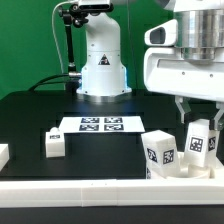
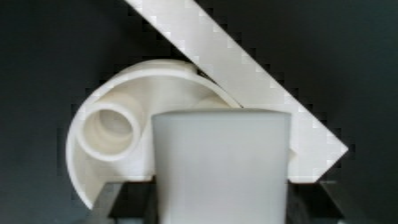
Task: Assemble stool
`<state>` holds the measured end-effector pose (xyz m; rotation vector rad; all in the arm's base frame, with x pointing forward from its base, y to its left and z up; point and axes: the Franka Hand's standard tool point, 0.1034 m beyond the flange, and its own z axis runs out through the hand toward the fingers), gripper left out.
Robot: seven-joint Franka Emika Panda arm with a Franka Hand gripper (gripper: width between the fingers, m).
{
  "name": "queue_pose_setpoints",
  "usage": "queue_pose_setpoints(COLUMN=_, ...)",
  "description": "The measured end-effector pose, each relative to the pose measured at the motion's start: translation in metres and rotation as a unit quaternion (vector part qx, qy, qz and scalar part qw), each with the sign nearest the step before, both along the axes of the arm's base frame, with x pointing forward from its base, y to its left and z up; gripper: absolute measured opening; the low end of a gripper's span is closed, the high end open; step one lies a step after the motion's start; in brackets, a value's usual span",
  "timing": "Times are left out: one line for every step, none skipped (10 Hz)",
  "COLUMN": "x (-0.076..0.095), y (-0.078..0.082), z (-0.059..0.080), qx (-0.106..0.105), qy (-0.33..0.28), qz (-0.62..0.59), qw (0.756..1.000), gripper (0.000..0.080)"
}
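My gripper (image 1: 200,122) is shut on a white stool leg (image 1: 200,141) with a square tag and holds it upright above the round white seat (image 1: 172,172) at the exterior view's right front. In the wrist view the held leg (image 2: 217,160) fills the middle between my dark fingers (image 2: 134,202). The seat (image 2: 107,165) lies just beyond it, with a round socket hole (image 2: 111,125) showing. A second tagged leg (image 1: 160,152) stands at the seat's left side. Another leg (image 1: 54,143) lies on the black table, and a white end piece of the rail frame is at the far left edge.
The marker board (image 1: 100,124) lies flat mid-table before the robot base (image 1: 102,60). A long white rail (image 1: 90,192) edges the table's front; it crosses the wrist view (image 2: 222,65) diagonally behind the seat.
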<state>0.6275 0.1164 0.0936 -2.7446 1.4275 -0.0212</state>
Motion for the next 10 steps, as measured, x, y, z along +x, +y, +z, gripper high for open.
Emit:
queue_pose_setpoints(x=-0.0001, y=0.0004, z=0.0, qx=0.001, qy=0.001, qz=-0.023, qw=1.0, gripper=0.0337)
queue_pose_setpoints(x=0.0, y=0.0007, z=0.0, qx=0.002, qy=0.001, qz=-0.04, qw=0.999, gripper=0.0337)
queue_pose_setpoints(x=-0.0002, y=0.002, z=0.0, qx=0.006, qy=0.003, qz=-0.081, qw=0.997, gripper=0.0337)
queue_pose_setpoints(x=0.0001, y=0.0018, z=-0.0005, qx=0.011, qy=0.002, qz=-0.114, qw=0.993, gripper=0.0337)
queue_pose_setpoints(x=0.0006, y=-0.0008, z=-0.0007, qx=0.028, qy=-0.007, qz=-0.156, qw=0.987, gripper=0.0337)
queue_pose_setpoints(x=0.0013, y=-0.0002, z=-0.0005, qx=0.038, qy=-0.008, qz=-0.198, qw=0.979, gripper=0.0337)
queue_pose_setpoints(x=0.0022, y=0.0008, z=-0.0008, qx=0.05, qy=-0.008, qz=-0.246, qw=0.968, gripper=0.0337)
queue_pose_setpoints(x=0.0038, y=0.0008, z=-0.0007, qx=0.061, qy=-0.009, qz=-0.291, qw=0.955, gripper=0.0337)
queue_pose_setpoints(x=0.0044, y=-0.0011, z=-0.0007, qx=0.072, qy=-0.005, qz=-0.321, qw=0.944, gripper=0.0337)
queue_pose_setpoints(x=0.0056, y=-0.0017, z=-0.001, qx=0.084, qy=0.0, qz=-0.37, qw=0.925, gripper=0.0337)
